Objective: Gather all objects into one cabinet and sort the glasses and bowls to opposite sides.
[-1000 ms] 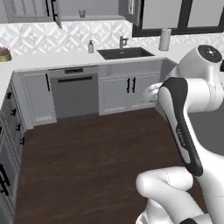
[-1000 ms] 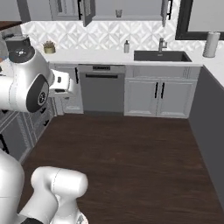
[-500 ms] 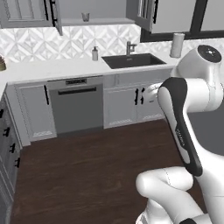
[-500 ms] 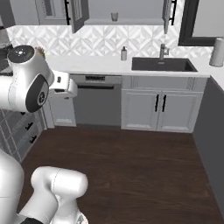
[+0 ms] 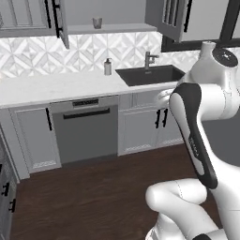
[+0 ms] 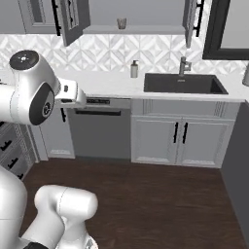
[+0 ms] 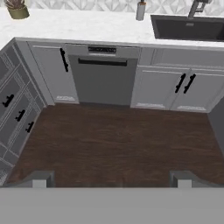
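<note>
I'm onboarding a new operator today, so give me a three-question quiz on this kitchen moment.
1. True or false: the gripper is shut on a glass.
2. Multiple choice: the soap dispenser stands on the counter A) left of the sink, B) inside the sink, C) on the floor.
3. Fill in: the small glass stands on the open upper cabinet's ____, above the counter.

Key: 1 false, the fingers stand wide apart with nothing between them; 2 A; 3 shelf.
</note>
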